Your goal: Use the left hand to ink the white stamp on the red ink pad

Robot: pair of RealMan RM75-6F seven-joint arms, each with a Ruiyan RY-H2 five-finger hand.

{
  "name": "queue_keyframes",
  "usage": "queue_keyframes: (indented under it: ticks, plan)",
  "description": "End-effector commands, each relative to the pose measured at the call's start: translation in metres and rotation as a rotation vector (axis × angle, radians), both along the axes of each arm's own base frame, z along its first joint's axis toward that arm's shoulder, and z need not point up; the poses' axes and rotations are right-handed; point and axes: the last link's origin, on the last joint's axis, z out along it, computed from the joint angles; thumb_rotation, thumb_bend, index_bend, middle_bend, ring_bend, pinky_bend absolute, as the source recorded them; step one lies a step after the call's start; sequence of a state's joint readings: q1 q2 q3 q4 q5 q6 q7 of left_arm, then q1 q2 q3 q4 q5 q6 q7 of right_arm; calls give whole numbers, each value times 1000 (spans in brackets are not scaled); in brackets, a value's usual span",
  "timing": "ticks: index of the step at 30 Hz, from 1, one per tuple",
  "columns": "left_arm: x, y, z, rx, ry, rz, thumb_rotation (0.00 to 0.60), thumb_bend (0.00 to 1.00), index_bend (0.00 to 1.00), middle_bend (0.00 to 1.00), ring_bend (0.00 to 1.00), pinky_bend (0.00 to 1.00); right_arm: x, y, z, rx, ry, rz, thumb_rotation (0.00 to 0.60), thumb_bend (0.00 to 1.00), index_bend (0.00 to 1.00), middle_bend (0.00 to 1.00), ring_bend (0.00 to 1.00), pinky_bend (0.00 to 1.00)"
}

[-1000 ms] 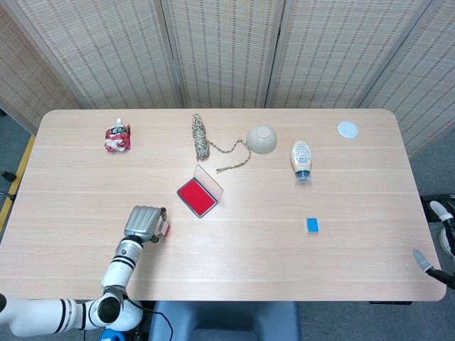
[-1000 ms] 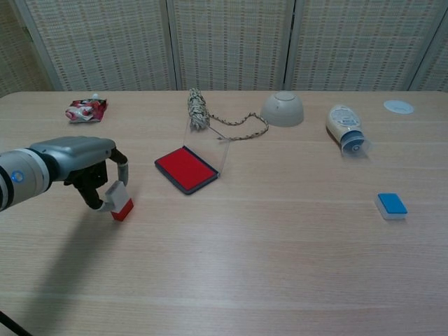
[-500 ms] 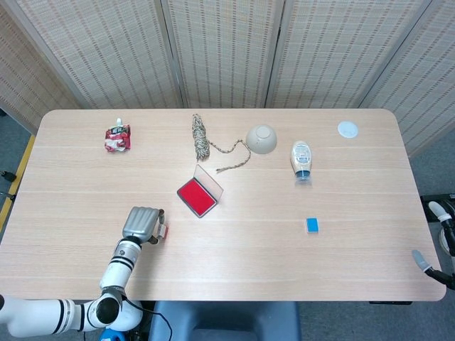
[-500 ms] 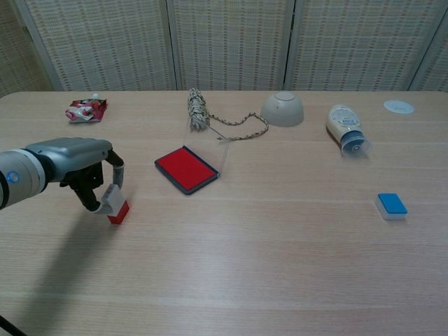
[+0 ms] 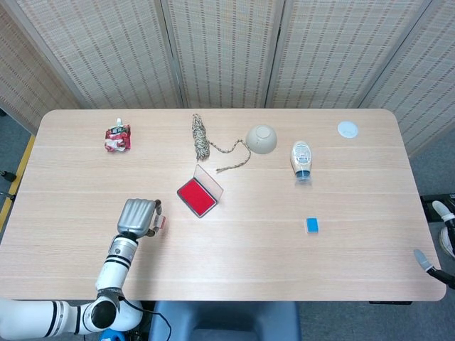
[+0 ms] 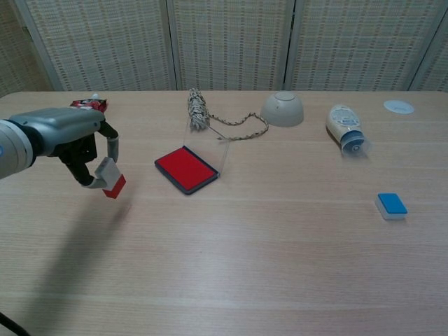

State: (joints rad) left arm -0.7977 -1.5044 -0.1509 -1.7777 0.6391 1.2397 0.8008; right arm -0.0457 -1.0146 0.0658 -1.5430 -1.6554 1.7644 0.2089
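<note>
My left hand [image 5: 139, 216] [image 6: 70, 136] holds the white stamp [image 6: 108, 176] [image 5: 161, 222] pinched in its fingers, lifted off the table, its red face tilted down and to the right. The red ink pad [image 5: 196, 197] [image 6: 185, 169] lies open to the right of the hand, its clear lid [image 5: 210, 181] [image 6: 208, 145] standing up at the back. A gap of bare table separates stamp and pad. My right hand [image 5: 437, 241] shows only at the right edge of the head view, off the table; its fingers are too cropped to read.
Behind the pad lie a coiled rope [image 5: 202, 138], an upturned bowl [image 5: 261, 139] and a tipped bottle [image 5: 301, 159]. A red snack packet [image 5: 117, 137] sits far left, a small blue block [image 5: 312, 225] to the right, a white lid [image 5: 347, 128] at the far right corner.
My left hand has raised the stamp off the table and drawn slightly left and up; the stamp's red end no longer touches the wood.
</note>
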Motion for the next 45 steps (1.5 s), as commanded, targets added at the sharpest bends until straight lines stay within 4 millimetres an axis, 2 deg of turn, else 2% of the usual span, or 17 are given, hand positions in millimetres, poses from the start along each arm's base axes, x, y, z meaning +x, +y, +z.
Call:
queue_keyframes:
  ticks: [1,11,22,29,36,45]
  plan:
    - [9,5,2,9,-25,-22,600,401,716,1000,849,887,0,-1,0,5,-3,1,600,263,0,0,0,0]
    - [34,19,-12,-21,0,-71,600,403,718,1000,849,888,-5,-7,5,1,-27,-24,600,262,0,0,0,0]
    - [61,56,-3,-7,-5,-56,600,403,719,1000,850,888,-15,-17,19,-17,-78,-66,600,262,0,0,0,0]
    - [75,79,-4,-29,34,-37,600,404,719,1000,850,889,-22,-25,29,-33,-113,-85,600,262,0,0,0,0]
    - [84,100,-15,-58,64,-16,600,404,719,1000,850,889,-27,-28,36,-46,-138,-92,600,262,0,0,0,0]
    - [91,105,-34,-89,73,-10,600,404,719,1000,851,889,-28,-25,40,-42,-156,-72,600,262,0,0,0,0]
